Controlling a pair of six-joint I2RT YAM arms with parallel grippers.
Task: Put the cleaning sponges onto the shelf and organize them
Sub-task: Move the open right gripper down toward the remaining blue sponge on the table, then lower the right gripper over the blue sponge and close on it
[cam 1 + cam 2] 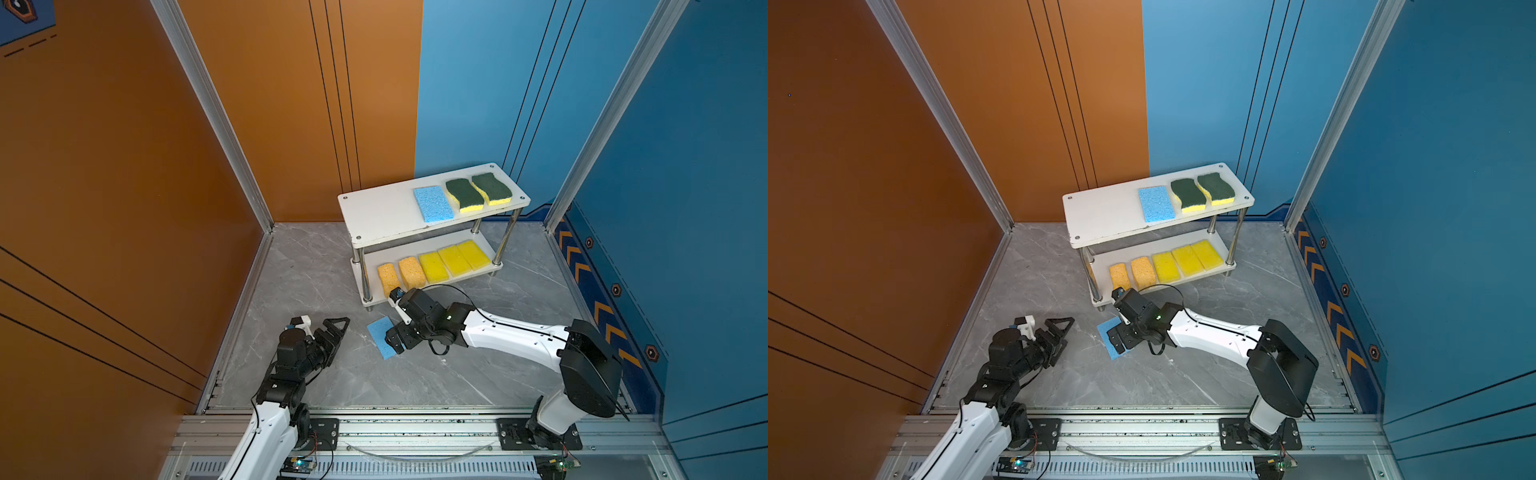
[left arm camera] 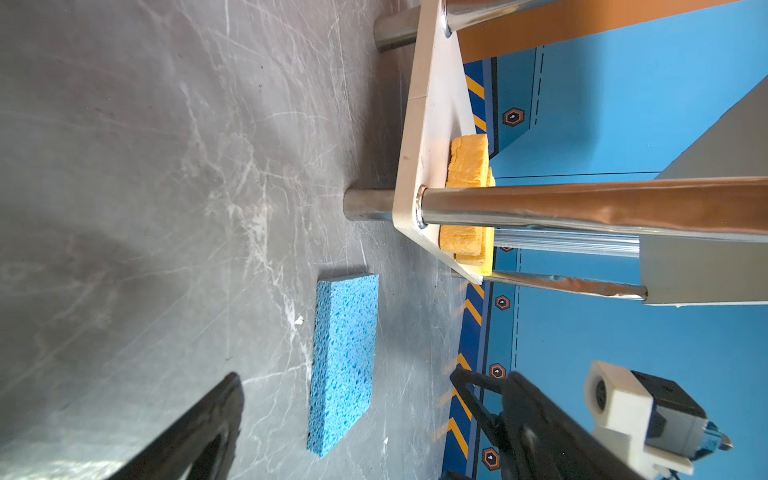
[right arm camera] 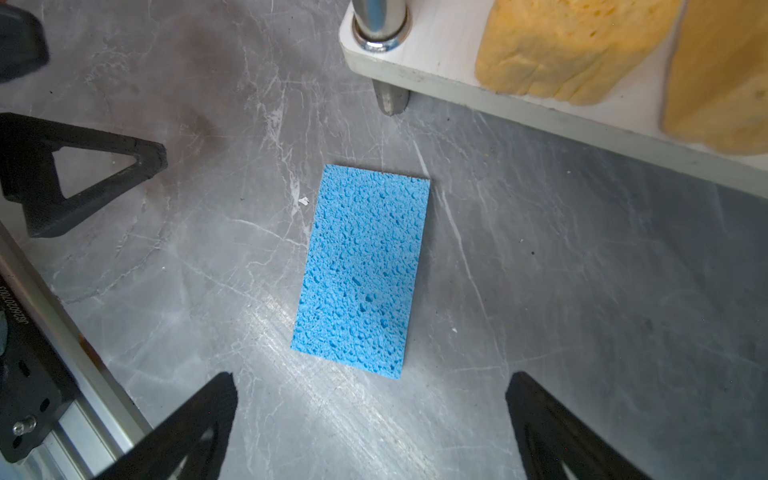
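One light blue sponge lies flat on the grey floor in front of the shelf. My right gripper hangs over its near end, open, and the sponge lies just ahead of the fingertips, untouched. My left gripper is open too, a short way left of that sponge. The top board carries another blue sponge and two green-topped sponges. The lower board carries two orange sponges and three yellow sponges.
The shelf's front left chrome post and lower board corner stand close beyond the floor sponge. An orange wall bounds the left, a blue wall the right. An aluminium rail runs along the front edge.
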